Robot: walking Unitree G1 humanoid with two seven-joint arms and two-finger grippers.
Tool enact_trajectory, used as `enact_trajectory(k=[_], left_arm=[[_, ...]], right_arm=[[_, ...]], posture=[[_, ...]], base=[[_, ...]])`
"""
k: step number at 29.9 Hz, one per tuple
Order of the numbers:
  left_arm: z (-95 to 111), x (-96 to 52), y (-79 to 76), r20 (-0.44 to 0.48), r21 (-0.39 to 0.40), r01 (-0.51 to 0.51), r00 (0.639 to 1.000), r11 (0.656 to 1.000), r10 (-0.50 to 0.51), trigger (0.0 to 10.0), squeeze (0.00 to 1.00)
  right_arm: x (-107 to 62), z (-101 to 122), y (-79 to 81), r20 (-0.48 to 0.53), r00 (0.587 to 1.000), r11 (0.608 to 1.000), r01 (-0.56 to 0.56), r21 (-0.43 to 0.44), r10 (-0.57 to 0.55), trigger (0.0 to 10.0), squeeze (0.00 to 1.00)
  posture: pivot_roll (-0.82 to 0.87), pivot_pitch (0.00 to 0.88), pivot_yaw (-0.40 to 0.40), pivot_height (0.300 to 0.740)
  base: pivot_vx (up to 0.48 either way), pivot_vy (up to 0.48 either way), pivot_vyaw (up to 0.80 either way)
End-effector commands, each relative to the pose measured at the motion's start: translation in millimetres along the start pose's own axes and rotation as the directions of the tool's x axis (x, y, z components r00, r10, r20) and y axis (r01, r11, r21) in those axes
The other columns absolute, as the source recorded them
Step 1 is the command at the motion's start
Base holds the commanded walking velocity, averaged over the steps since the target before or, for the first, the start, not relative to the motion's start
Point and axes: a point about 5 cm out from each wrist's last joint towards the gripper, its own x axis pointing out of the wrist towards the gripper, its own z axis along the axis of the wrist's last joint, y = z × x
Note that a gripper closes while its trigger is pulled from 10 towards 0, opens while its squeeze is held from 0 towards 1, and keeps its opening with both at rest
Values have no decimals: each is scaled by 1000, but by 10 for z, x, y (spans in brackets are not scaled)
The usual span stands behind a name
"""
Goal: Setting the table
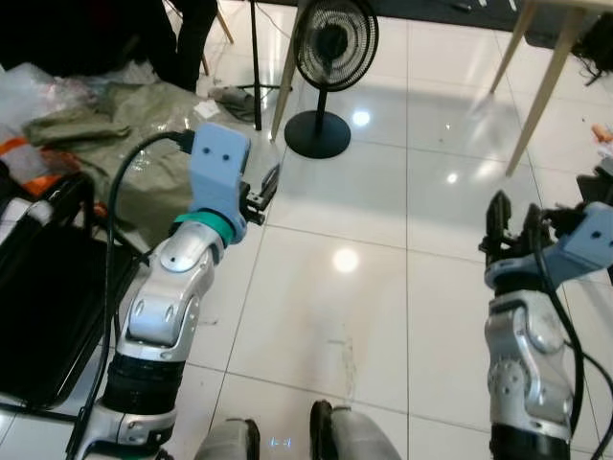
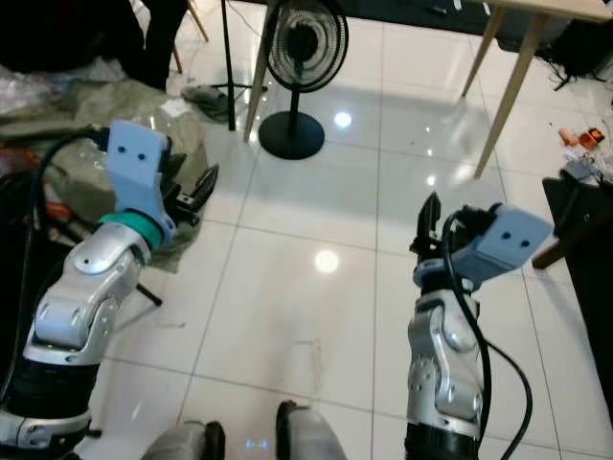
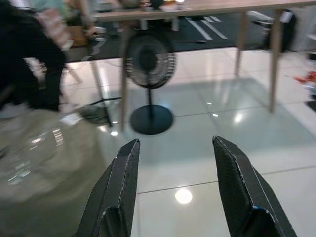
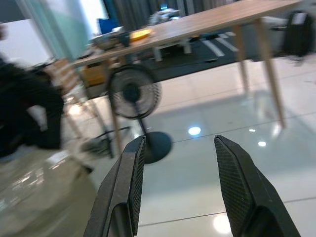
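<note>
A wooden table (image 4: pixel 217 22) on slim pale legs (image 1: pixel 541 96) stands ahead across the glossy white tile floor (image 1: pixel 345 316). Dishes and a yellow item (image 4: pixel 140 34) lie at one end of its top, blurred. My left gripper (image 1: pixel 266 192) is raised over the floor at the left, open and holding nothing; its two black fingers (image 3: pixel 121 187) stand well apart. At the right my right gripper (image 1: pixel 512 225) is raised too, open and holding nothing, with its fingers (image 4: pixel 237 187) spread and pointing toward the table.
A black floor fan (image 1: pixel 330 57) stands between me and the table. Olive cloth and plastic bags (image 1: pixel 124 144) lie on the floor at the left, beside a black chair (image 1: pixel 48 307). A person in dark clothes (image 4: pixel 24 113) is at the far left.
</note>
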Motion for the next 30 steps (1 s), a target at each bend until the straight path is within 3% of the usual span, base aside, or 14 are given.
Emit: enact_trajectory(k=[1, 7, 30], left_arm=[[-39, 0, -20, -13, -1, 4, 1000, 1000, -4, 10000, 0], [-39, 2, -21, -12, -2, 5, 1000, 1000, -5, 10000, 0], [-83, 21, -22, -58, 1, -3, 998, 1000, 3, 10000, 0]], right_arm=[[-7, -19, -42, -10, 1000, 1000, 15, -6, -15, 10000, 0], [-7, -23, -44, -12, 1000, 1000, 16, -4, -16, 10000, 0], [-14, -23, -81, -15, 999, 1000, 30, -2, -30, 10000, 0]], posture=[[16, 16, 52, 740], [14, 12, 53, 740], [12, 20, 59, 740]], base=[[-345, 0, 0], [-303, 0, -154], [0, 0, -800]])
